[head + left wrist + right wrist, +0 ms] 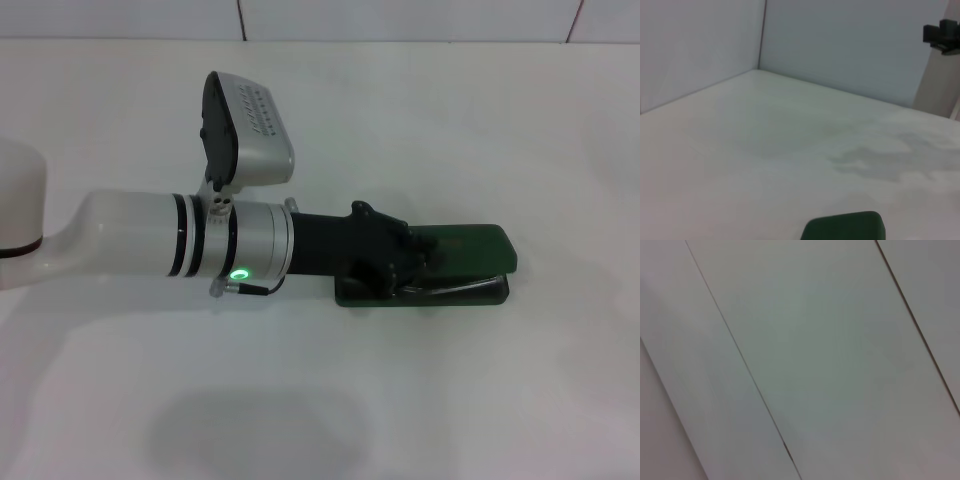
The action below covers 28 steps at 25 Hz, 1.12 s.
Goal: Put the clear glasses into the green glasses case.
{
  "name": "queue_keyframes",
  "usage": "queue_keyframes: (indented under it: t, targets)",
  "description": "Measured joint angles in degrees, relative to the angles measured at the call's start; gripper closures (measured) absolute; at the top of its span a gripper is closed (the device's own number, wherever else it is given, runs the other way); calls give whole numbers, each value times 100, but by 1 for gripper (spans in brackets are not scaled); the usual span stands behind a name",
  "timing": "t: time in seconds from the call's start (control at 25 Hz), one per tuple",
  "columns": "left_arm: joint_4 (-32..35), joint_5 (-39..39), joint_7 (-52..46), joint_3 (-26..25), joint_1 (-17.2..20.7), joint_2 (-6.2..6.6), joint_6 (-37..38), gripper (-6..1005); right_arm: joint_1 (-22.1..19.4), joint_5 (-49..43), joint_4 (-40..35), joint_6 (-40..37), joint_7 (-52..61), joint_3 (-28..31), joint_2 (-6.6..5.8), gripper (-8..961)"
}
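**Left gripper over the open green case, much of the scene hidden**

The left arm reaches across the white table [420, 400] from the robot's left, and its black left gripper [415, 262] sits directly over the green glasses case [480, 250]. The gripper body covers the case's near half, so the fingertips cannot be seen in the head view, and whether they are spread or clenched cannot be told. The case's lid stands raised behind the gripper, with the lower tray just beneath and beside it, so the case is open. A thin pale curved line in the tray, just past the gripper's tip, may be part of the clear glasses [455, 290], but they are too faint and too covered to make out properly; whether the gripper touches them cannot be told.

The left wrist view shows only one rounded corner of the case [845, 227], cut off at the picture's edge, plus bare table and walls; none of the arm's own fingers appear. The dark right gripper shows at the upper right edge, held above the table.

The right wrist view shows only pale panels with seams; the right gripper does not appear in it.

Counted: one case, two arms visible, one possible pair of glasses.
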Motion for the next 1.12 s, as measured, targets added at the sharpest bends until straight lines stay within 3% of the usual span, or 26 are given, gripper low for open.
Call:
queue_keyframes:
  t: [0.36, 0.72, 0.88, 0.92, 1.12]
  targets:
    - [62, -11, 4, 189, 96, 1, 116, 841, 16, 0, 6, 5, 0, 0, 6, 734]
    - [1075, 26, -25, 144, 592, 118, 1087, 838, -4, -82, 8, 0, -6, -23, -13, 734]
    - [1154, 54, -105, 39, 630, 402, 1977, 836, 142, -487, -22, -149, -429, -540, 13, 732]
    - [1130, 58, -235, -110, 647, 517, 2259, 836, 184, -549, -30, -160, -581, -829, 28, 732]
    - [1091, 72, -359, -998, 1015, 858, 3055, 834, 439, -592, 4, -61, -905, -1974, 112, 718]
